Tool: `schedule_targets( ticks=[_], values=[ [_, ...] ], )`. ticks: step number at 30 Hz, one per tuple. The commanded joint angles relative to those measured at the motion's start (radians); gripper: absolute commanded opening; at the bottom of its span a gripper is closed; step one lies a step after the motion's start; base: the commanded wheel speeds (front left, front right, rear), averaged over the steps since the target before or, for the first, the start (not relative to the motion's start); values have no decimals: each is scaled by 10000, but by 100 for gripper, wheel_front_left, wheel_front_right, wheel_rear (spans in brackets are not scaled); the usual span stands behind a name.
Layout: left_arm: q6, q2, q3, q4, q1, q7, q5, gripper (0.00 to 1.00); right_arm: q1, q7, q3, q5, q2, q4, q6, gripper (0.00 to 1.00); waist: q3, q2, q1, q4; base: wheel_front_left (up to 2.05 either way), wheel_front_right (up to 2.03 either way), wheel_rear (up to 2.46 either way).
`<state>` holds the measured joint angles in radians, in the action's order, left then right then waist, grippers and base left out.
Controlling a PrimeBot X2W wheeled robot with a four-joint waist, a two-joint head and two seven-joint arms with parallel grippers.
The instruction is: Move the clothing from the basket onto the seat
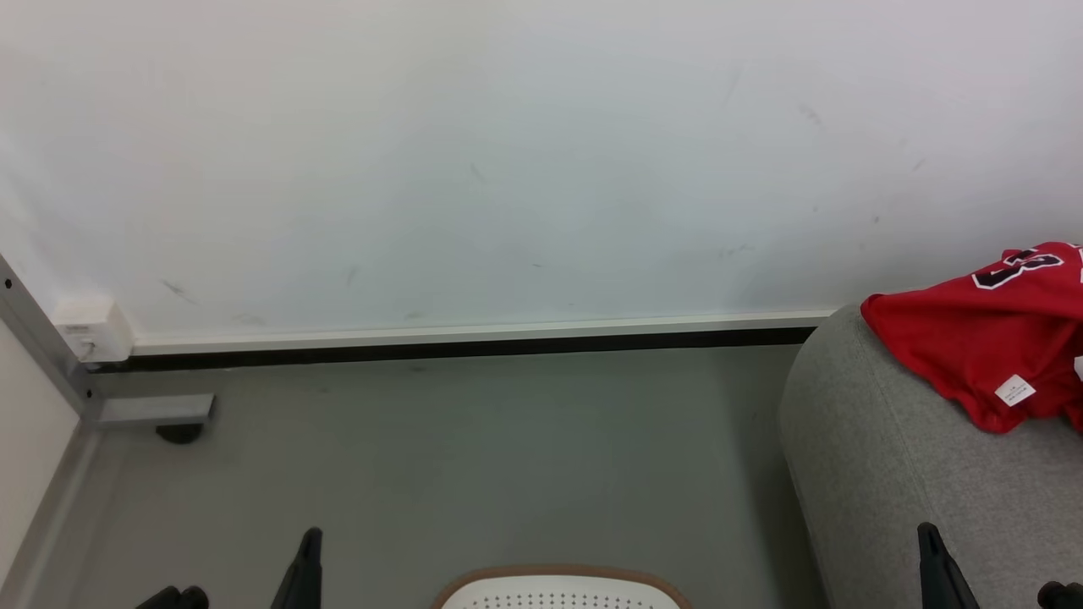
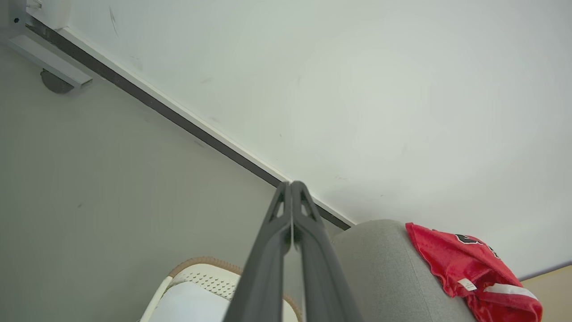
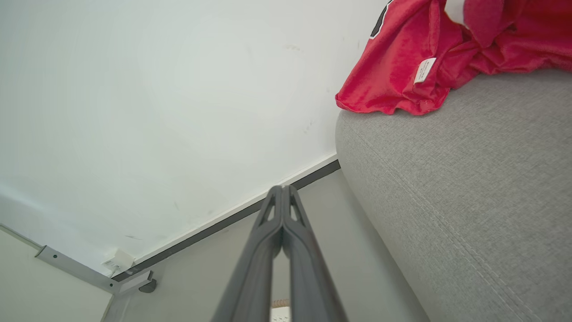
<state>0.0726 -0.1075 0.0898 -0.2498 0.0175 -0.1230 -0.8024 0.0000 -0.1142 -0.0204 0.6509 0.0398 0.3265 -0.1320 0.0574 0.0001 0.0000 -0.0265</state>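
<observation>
Left gripper point(image 2: 291, 184): we read both fingers pressed together along their length, tips meeting, nothing between them. Closed and empty.

Right gripper point(image 3: 282, 188): same, fingers flush against each other with nothing in the grip.

The clothing point(image 3: 402, 58) is ahead of the right gripper and off to its right, well apart from the tips. It lies crumpled on top of the seat point(image 3: 469, 179), draped over the rounded padded edge on the wall side. Its small white tag point(image 3: 423, 70) faces out near the hem, and part of a black-and-white number shows on the upper fold. From the left gripper it is further away, to the right and past the seat's rounded corner.

The seat sits directly right of the right gripper, close by.

The basket point(image 1: 558, 572) is low between the two grippers, nearer the robot than either set of fingertips. We see its brown rim and a strip of perforated white wall. In the left wrist view it sits beside and behind the fingers.

Ahead of both grippers: grey floor point(image 1: 474, 457), a dark baseboard strip point(image 1: 474, 347), and a white wall point(image 1: 508, 152). Far left of the left gripper is a metal bracket point(image 1: 152, 409) at the wall corner.
</observation>
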Motion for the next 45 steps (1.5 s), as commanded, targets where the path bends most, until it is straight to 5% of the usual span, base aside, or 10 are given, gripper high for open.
schedule_targets(
  ticks=[1,45],
  values=[
    [3,-7,-161,177,-304,123,-462,0,-353,82,-85,515,88,-175,6,0,-12,-1,0,6,0,0,0],
    [4,325,-1271,480,-872,1415,-4839,0,-920,1336,-562,5776,159,-492,15,0,-267,-1,0,127,0,0,0]
  ],
)
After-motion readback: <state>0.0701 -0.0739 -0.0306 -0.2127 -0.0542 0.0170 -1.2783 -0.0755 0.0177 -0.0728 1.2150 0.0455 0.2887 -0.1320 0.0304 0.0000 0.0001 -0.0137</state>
